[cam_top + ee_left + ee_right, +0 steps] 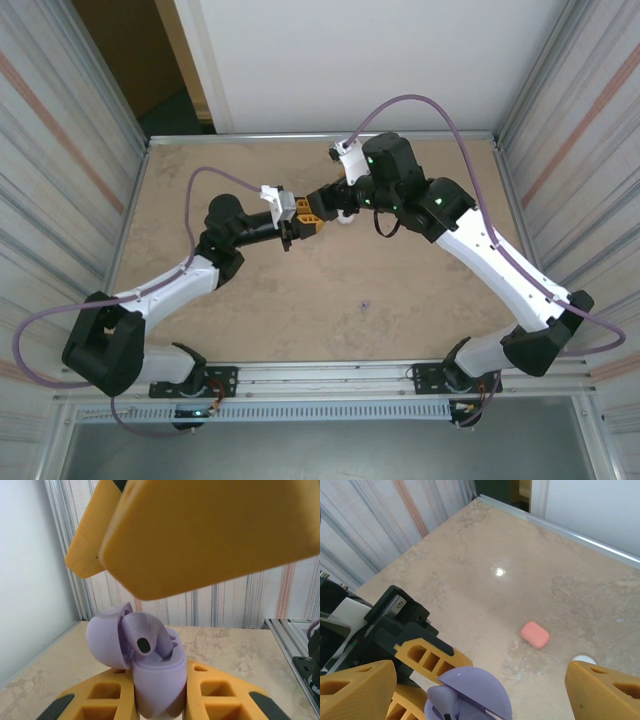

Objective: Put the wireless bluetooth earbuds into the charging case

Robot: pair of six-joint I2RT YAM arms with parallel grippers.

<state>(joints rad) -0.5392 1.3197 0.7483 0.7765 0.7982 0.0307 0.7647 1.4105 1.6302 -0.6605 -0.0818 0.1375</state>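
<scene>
A purple earbud (147, 635) is seen seated in the open purple charging case (157, 680) gripped by the left pincer (160, 700), the right pincer (480, 690) is spread open just above it, and the shut pink case (535, 634) on the bench (470, 570) is judged not yet dealt with.

Lab test cell: striped wall panels (60, 150) enclose a framed tabletop (330, 320).
</scene>
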